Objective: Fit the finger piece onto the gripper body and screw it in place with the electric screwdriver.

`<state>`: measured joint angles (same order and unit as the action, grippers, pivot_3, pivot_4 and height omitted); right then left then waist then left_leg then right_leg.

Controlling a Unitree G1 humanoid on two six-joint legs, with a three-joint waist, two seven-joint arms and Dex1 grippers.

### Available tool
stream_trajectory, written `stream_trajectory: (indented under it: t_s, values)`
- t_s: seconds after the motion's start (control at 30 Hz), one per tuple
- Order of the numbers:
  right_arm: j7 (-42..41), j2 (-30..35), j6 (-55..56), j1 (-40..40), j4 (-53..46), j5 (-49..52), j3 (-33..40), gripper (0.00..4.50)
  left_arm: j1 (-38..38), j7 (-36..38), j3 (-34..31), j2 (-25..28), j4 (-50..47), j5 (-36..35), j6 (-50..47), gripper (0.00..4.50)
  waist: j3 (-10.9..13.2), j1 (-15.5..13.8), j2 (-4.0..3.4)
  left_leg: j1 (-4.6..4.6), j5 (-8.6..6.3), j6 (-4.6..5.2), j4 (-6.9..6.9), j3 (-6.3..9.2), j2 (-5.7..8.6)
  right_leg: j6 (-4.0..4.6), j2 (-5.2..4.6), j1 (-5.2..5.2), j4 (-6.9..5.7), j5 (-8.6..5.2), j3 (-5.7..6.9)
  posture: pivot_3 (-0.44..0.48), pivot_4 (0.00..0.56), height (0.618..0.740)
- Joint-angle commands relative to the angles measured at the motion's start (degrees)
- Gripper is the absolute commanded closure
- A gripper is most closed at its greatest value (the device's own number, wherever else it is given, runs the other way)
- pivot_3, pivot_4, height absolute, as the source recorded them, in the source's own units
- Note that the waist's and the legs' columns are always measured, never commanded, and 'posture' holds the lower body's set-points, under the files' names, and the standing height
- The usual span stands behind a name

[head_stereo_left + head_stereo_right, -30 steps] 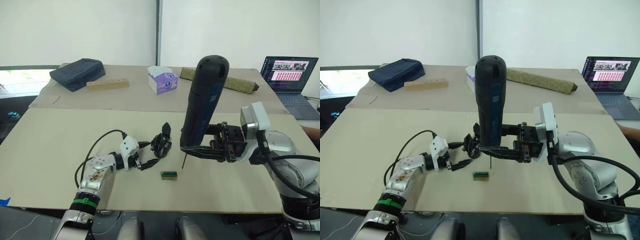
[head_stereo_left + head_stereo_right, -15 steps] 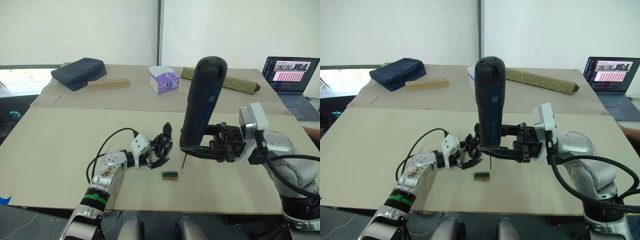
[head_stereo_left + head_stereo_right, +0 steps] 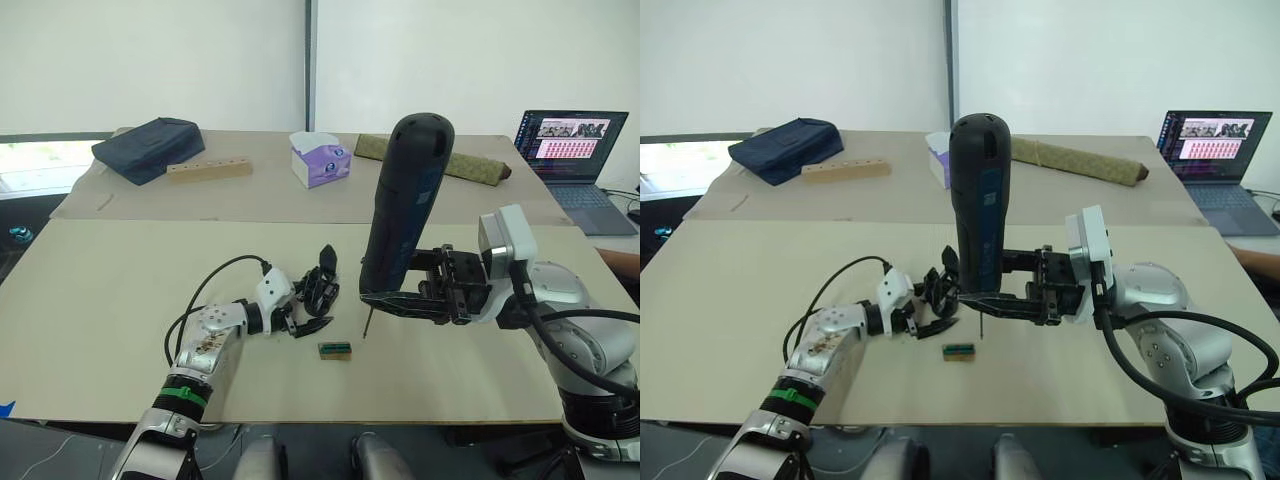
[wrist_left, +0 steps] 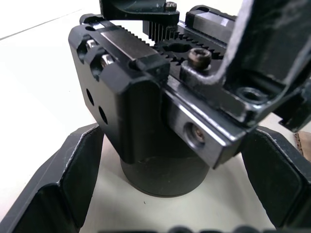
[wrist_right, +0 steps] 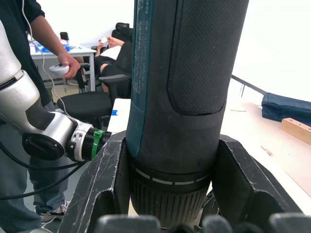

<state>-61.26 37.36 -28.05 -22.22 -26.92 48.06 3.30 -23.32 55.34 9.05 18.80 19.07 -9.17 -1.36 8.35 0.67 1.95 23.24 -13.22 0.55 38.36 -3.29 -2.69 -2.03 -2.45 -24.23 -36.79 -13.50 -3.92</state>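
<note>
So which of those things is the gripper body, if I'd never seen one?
Start at the big pale table and find the tall electric screwdriver held upright by the right tool. Just beside its bit, in front of the left tool, stands the gripper body: a small black toothed mechanism on a round base, unlike the flat green-and-brown block nearby.

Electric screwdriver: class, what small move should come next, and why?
Probably close the left end effector on the gripper body: its fingers flank the round base without touching. The right end effector holds the electric screwdriver upright, bit beside the body.
</note>
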Motion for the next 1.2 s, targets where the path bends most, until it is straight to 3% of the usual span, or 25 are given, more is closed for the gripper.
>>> stream_trajectory:
  t_s: [0.03,0.1,0.6,0.8,1.2]
  values:
    - [-0.89,0.36,0.97,-2.34,-0.84,1.81,2.25,2.56,0.19,-0.11,-0.22,0.69,1.44,0.27,-0.37,1.27,0.0,0.01,0.0,0.0,0.0,0.0,0.0,0.0,0.0,0.0,0.0,0.0,0.0,0.0,0.0,0.0,0.15,0.74]
    - [-1.18,0.45,0.52,-2.94,-0.57,2.69,2.59,2.56,0.08,-0.09,-0.2,0.73,1.63,0.3,-0.36,2.18,0.0,0.07,0.0,0.0,0.0,0.0,0.0,0.0,0.0,0.0,0.0,0.0,0.0,0.0,0.0,0.0,0.15,0.74]
    - [3.21,-0.49,-10.95,-19.68,5.38,9.72,1.45,2.56,-2.0,2.89,0.72,1.05,2.78,0.38,0.46,2.2,0.0,0.05,0.0,0.05,0.0,0.0,0.0,0.0,-0.02,0.02,-0.01,-0.04,0.03,0.01,0.0,0.0,0.15,0.74]
    - [7.5,-6.52,-12.53,-26.46,7.39,7.21,-2.13,2.56,-1.57,3.4,0.5,2.0,2.38,0.25,0.2,2.2,0.0,0.33,0.0,0.04,0.0,0.0,-0.02,-0.01,-0.04,0.03,0.01,-0.08,-0.01,0.02,0.0,0.0,0.15,0.74]
    - [10.45,-13.85,-10.17,-30.73,11.96,0.07,-5.81,2.56,-0.87,2.95,0.52,1.85,2.46,0.34,0.52,2.2,0.0,0.34,0.0,0.08,0.0,0.0,-0.02,-0.02,-0.05,0.04,0.01,-0.11,-0.01,0.02,0.02,0.0,0.15,0.74]
